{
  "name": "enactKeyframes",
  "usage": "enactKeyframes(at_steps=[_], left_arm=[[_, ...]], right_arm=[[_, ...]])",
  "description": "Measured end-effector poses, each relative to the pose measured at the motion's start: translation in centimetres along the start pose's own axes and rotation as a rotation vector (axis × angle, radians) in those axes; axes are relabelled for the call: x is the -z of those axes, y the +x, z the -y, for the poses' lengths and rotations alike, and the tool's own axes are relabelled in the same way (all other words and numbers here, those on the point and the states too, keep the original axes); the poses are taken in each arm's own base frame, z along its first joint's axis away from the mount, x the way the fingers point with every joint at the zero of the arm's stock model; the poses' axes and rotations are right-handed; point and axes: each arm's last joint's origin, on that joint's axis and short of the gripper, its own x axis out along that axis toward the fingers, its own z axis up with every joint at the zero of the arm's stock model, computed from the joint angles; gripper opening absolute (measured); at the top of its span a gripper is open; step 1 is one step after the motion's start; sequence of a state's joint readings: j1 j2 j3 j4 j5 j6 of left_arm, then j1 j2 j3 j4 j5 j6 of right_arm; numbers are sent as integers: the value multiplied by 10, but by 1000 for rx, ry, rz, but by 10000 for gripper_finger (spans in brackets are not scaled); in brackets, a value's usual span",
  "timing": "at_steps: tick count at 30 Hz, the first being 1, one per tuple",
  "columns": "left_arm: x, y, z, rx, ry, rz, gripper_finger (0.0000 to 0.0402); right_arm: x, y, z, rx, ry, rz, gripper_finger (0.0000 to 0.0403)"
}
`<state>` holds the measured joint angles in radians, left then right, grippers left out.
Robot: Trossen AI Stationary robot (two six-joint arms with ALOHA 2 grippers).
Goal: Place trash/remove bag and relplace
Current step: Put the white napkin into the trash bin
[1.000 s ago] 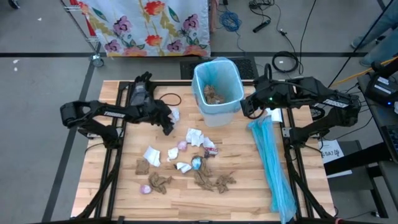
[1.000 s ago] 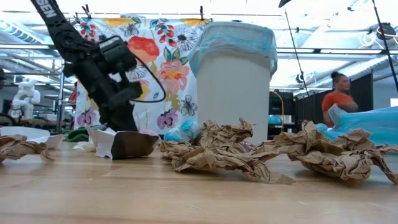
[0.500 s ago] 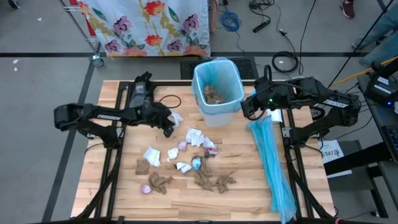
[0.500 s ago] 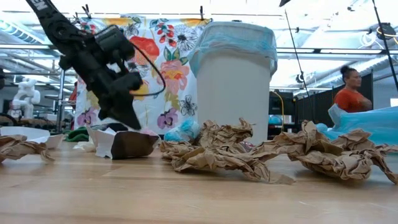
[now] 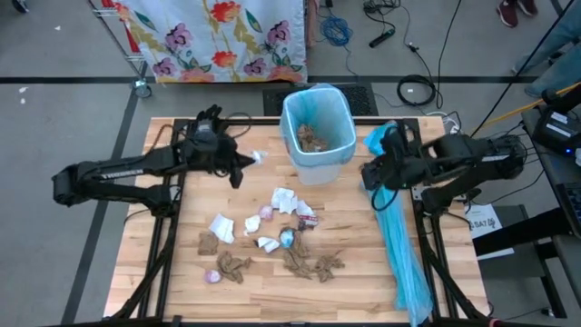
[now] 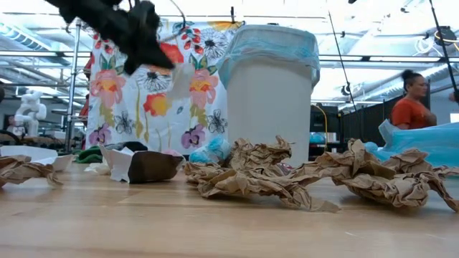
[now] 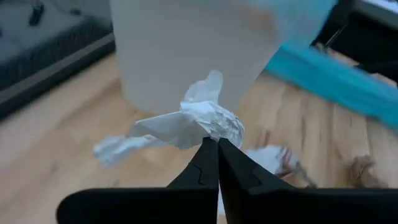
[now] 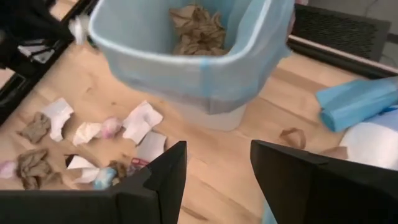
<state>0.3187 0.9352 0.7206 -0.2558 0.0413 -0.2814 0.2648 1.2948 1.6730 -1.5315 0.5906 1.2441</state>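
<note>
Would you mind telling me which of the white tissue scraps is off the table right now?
The crumpled white tissue pinched in the left gripper's shut fingers, lifted beside the bin; the others lie on the table.

Overhead and table-level cameras plus two close wrist cameras all share the bin [image 5: 317,136].

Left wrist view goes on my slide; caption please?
Left gripper shut on a crumpled white tissue scrap, lifted before the blue-lined white plastic trash bin.
</note>
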Motion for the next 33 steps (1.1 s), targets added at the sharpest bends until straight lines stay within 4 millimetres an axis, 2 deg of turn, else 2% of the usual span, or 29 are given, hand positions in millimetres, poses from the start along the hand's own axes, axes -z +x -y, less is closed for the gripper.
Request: enactKeyframes(at_steps=[3,7,12,15,18,23,27,33], left_arm=[[-31,-16,9,2,82,61,1],[-72,-34,21,9,183,164,0],[-117,-35,29,25,242,237,0],[-140,-22,31,72,249,238,0],[-157,0,32,92,291,219,0],[-182,38,30,80,287,216,0],[-191,63,29,87,258,198,13],[-188,96,25,137,224,152,82]], right_arm=[[17,6,-4,18,12,4,171],[46,24,-6,66,45,-15,171],[86,55,-13,38,122,-28,171],[106,74,-18,-26,175,-32,171],[122,94,-22,-97,224,-33,171],[140,117,-25,-198,284,-29,171],[144,122,-25,-231,313,-30,171],[142,120,-33,-302,293,-18,171]])
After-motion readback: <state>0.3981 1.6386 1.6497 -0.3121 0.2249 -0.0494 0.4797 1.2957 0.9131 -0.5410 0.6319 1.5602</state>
